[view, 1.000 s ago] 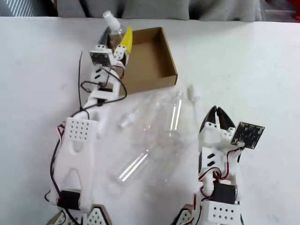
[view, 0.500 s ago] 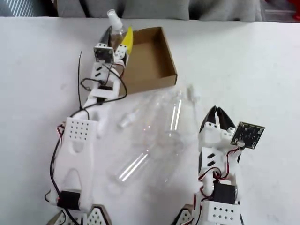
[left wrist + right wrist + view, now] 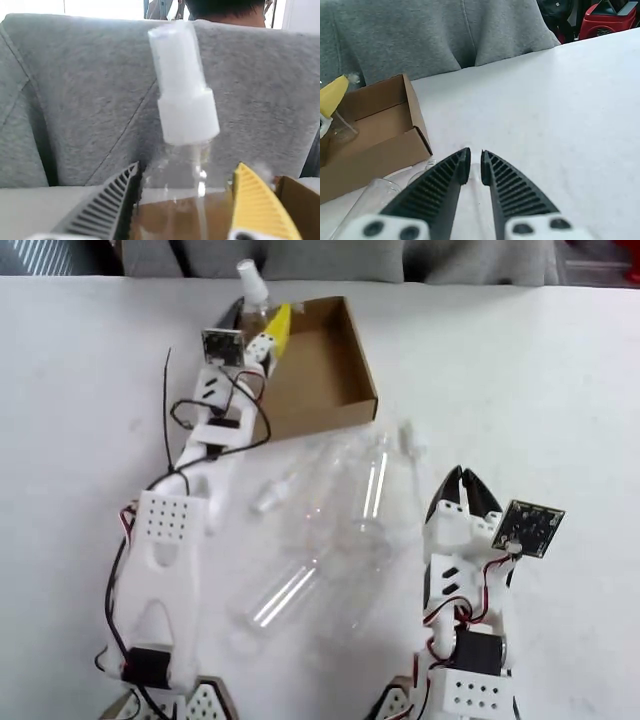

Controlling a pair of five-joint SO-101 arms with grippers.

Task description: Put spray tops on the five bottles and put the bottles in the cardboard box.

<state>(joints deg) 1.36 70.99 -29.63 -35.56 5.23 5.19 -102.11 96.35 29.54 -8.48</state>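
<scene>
My left gripper is shut on a clear bottle with a white spray top, held upright over the far left corner of the cardboard box. In the left wrist view the bottle stands between the grey and yellow fingers, with its spray top above my left gripper. Several clear bottles lie on the table in front of the box. My right gripper rests on the table to their right, shut with nothing in it; the right wrist view shows its tips nearly touching.
A loose white spray top lies between the box and my right gripper. The box is open-topped with low walls. Bare white table stretches to the right and far side. A grey sofa runs behind the table's far edge.
My left gripper has carried the bottle a little farther away and to the right, along the box's far left corner. The right arm has kept still.
</scene>
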